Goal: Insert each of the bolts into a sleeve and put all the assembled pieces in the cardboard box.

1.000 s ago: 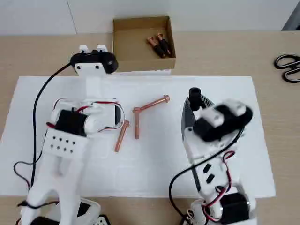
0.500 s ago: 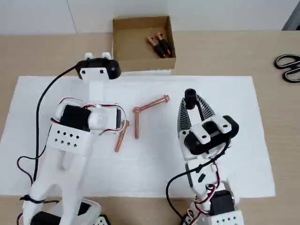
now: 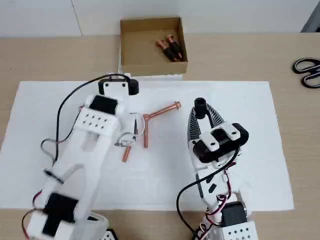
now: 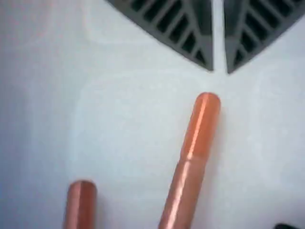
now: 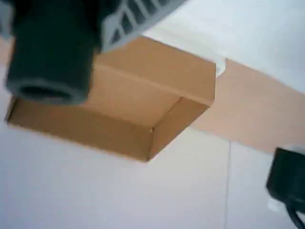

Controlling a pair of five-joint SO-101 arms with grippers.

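Left gripper [image 4: 218, 70] hovering at bolt [image 4: 196, 143]; right gripper [image 3: 202, 110] clamping sleeve [image 3: 200, 103].
Left fingers [image 4: 188, 33] sitting nearly together, empty, bolt tip just beyond them. Likely needing: spreading wide, straddling the shank, closing squarely for meeting the sleeve; box [image 3: 150, 66] lying well beyond.

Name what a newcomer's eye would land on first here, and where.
Copper-coloured metal bolts lie splayed mid-table on the white paper sheet, with the left gripper at the end of one. The right gripper beside them grips a black cylindrical sleeve. At the far edge sits the open brown cardboard box, with assembled pieces inside.
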